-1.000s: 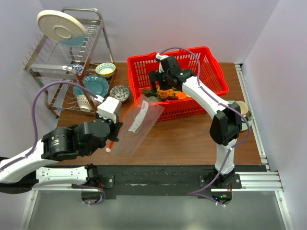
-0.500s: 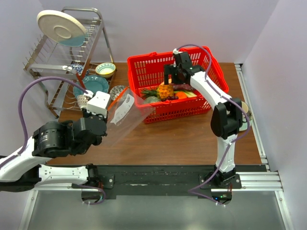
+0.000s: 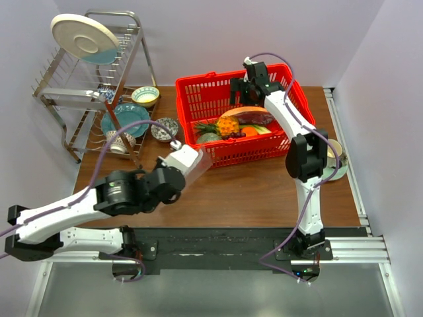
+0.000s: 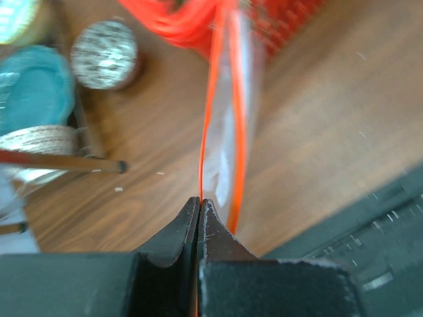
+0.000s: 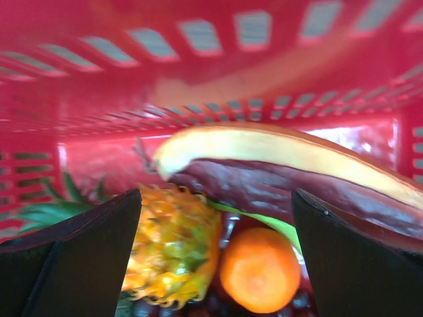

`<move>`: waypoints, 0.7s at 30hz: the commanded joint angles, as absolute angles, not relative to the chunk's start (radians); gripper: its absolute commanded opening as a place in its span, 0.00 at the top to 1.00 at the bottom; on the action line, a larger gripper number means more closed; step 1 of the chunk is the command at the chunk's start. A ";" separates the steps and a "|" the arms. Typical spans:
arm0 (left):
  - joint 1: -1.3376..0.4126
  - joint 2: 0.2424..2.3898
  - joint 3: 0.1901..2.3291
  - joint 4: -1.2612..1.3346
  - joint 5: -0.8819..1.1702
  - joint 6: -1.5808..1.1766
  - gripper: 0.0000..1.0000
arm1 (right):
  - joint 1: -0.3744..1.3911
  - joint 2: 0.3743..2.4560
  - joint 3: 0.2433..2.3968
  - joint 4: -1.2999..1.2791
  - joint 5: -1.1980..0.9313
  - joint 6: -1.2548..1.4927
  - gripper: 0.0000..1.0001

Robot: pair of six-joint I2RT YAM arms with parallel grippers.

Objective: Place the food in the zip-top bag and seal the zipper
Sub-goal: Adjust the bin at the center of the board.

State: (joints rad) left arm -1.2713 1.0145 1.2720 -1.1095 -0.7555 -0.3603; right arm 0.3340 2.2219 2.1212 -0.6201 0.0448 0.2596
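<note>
Nearest, left claw (image 4: 198,206) clamped fully shut on the zipper (image 4: 206,119) of the zip-top bag (image 4: 246,99), held edge-on above the table (image 4: 317,132), mouth barely parted. Thin, crinkly, slippery film, likely to sag and fold; best held by the stiffer strip, as now, and spread wider before loading. Just beyond, a speckled bowl (image 4: 104,46) beside the dish rack (image 3: 99,92) and teal plate in it, off the direct path. Farther, red mesh basket (image 3: 192,99) holding the pineapple (image 5: 175,244): light, rigid, probably easiest gripped across the body, not the spiky crown. Crowded by an orange (image 5: 260,269) and a tan-rinded slice (image 5: 284,168) close beside; dark grapes (image 5: 215,302) barely showing low between. Farthest, right claw (image 5: 215,191) spread wide, empty, poised above the fruit.
</note>
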 commanded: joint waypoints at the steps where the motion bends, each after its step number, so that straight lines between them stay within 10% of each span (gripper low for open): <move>1: -1.272 0.983 1.233 -0.960 -0.553 -0.272 1.00 | 0.339 2.237 2.138 -0.562 0.005 0.307 0.01; 10: -1.272 0.871 1.244 -0.819 -0.226 -0.164 1.00 | 0.359 2.387 2.124 -0.452 -0.195 0.387 0.02; 21: -1.272 0.808 1.347 -0.836 -0.406 -0.179 1.00 | 0.410 2.369 2.027 -0.563 -0.055 0.307 0.01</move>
State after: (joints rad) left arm -1.2709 0.8318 1.2560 -0.8688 -0.2947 -0.1864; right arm 0.3733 2.3814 2.1178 -0.4580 -0.0959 0.3351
